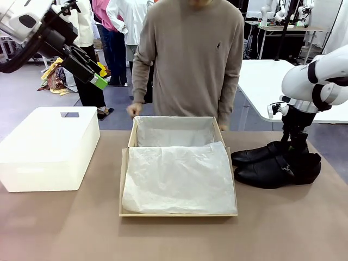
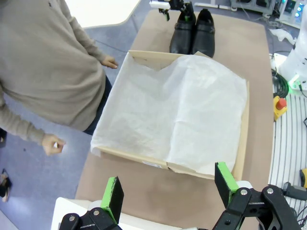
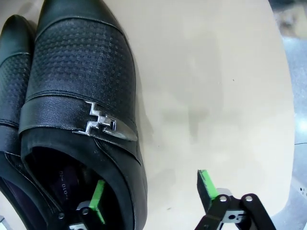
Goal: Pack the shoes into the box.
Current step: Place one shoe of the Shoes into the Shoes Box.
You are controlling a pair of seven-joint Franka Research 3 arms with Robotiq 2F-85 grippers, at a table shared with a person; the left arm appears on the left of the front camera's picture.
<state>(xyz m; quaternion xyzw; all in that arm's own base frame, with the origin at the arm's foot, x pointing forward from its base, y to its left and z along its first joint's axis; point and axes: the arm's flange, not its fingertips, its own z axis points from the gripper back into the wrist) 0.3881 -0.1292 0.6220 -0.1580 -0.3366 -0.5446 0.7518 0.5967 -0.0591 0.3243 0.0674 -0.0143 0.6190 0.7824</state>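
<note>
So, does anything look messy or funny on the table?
Only the white tissue paper: it lies rumpled across the front of the box, covering where the shoes would go. The shoes sit neatly side by side next to it. Nothing looks spilled or broken.

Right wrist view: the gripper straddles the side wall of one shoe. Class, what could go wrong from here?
1. The right gripper has one finger inside the near shoe, one outside; pinching only that thin wall, the shoe may tilt or slip.
2. The other shoe lies against it and could be dragged.
3. Tissue paper is spread across the box, so a shoe may crumple it.
</note>
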